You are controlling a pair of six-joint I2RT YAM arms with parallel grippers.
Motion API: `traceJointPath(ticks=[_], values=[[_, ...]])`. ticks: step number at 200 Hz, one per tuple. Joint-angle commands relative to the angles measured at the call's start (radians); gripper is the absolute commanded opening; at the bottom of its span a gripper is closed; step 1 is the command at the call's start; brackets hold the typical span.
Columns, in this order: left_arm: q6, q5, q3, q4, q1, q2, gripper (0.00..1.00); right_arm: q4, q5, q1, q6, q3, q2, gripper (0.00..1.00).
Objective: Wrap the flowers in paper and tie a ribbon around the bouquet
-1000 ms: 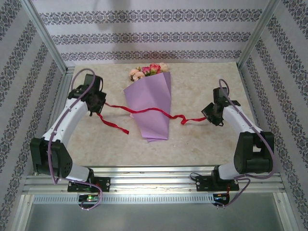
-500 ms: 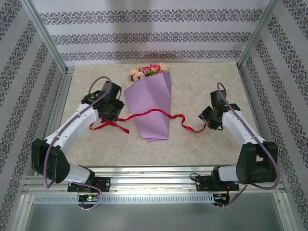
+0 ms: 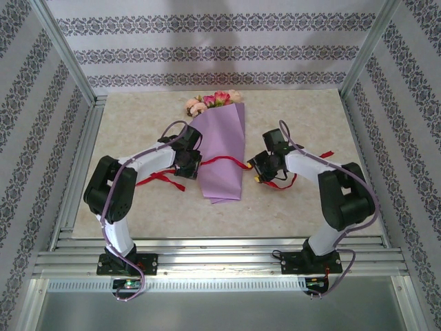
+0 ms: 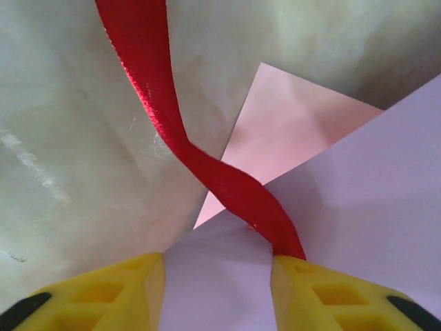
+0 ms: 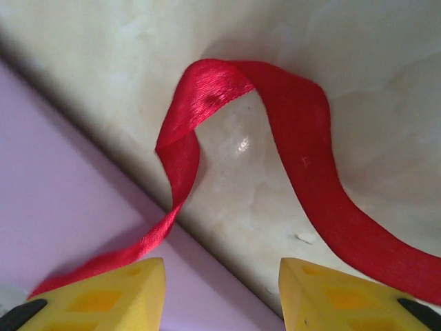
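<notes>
Top external: the left pincer (image 3: 187,165) and right pincer (image 3: 260,169) hover at either flank of the bouquet (image 3: 222,148), which lies on the marbled tabletop (image 3: 303,110) between them. Its flowers (image 3: 213,102) point away beyond both. A second ago the arms stood well out to the sides with the red ribbon (image 3: 222,160) drawn across the cone. Now they have closed in and the ribbon sags, its loose ends curling on the tabletop behind each pincer.

Left wrist: the left pincer (image 4: 217,289) stands with its yellow fingers (image 4: 103,293) apart over the lilac paper (image 4: 365,193), nothing clamped between them. A pink inner corner of the sheet juts out just ahead. The ribbon (image 4: 155,110) snakes in from the tabletop (image 4: 62,117) and ends against the top of the right-hand finger.

Right wrist: the right pincer (image 5: 220,289) is likewise spread, fingers (image 5: 344,293) apart. The paper (image 5: 55,186) edge runs diagonally ahead of it. The ribbon (image 5: 310,172) loops slack over the tabletop (image 5: 289,41) ahead, one end trailing onto the paper beside the left-hand finger.
</notes>
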Motion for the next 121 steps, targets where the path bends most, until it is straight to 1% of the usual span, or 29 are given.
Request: traceJointPath(ticks=[1, 20, 31, 41, 45, 51, 61, 71, 82, 92, 107, 121], values=[[-0.035, 0.011, -0.013, 0.051, 0.015, -0.002, 0.36, 0.100, 0.003, 0.006, 0.158, 0.001, 0.049, 0.48], [-0.024, 0.010, -0.035, 0.047, 0.015, -0.032, 0.28, 0.114, 0.008, 0.000, 0.158, 0.028, 0.104, 0.48], [-0.023, 0.006, -0.051, 0.039, 0.015, -0.061, 0.28, 0.126, 0.010, 0.000, 0.160, 0.037, 0.125, 0.47], [-0.028, 0.003, -0.066, 0.038, 0.015, -0.089, 0.28, 0.140, 0.011, 0.000, 0.163, 0.039, 0.140, 0.43], [-0.029, 0.000, -0.071, 0.034, 0.015, -0.098, 0.28, 0.145, 0.009, 0.000, 0.165, 0.040, 0.145, 0.39], [-0.034, -0.005, -0.079, 0.029, 0.015, -0.110, 0.29, 0.148, 0.010, 0.000, 0.166, 0.039, 0.148, 0.35], [-0.040, -0.012, -0.092, 0.028, 0.018, -0.123, 0.33, 0.155, 0.012, 0.003, 0.166, 0.033, 0.148, 0.30], [-0.044, -0.013, -0.104, 0.032, 0.025, -0.126, 0.40, 0.156, 0.012, 0.003, 0.164, 0.028, 0.144, 0.20], [-0.049, 0.000, -0.116, 0.048, 0.035, -0.117, 0.45, 0.153, 0.015, 0.005, 0.159, 0.022, 0.135, 0.14], [-0.051, 0.008, -0.120, 0.060, 0.048, -0.107, 0.47, 0.145, 0.021, 0.004, 0.155, 0.016, 0.124, 0.09], [-0.047, 0.012, -0.117, 0.059, 0.063, -0.086, 0.47, 0.142, 0.026, 0.002, 0.149, 0.004, 0.106, 0.00], [-0.041, 0.025, -0.113, 0.067, 0.075, -0.063, 0.46, 0.131, 0.030, 0.002, 0.138, 0.003, 0.092, 0.00]])
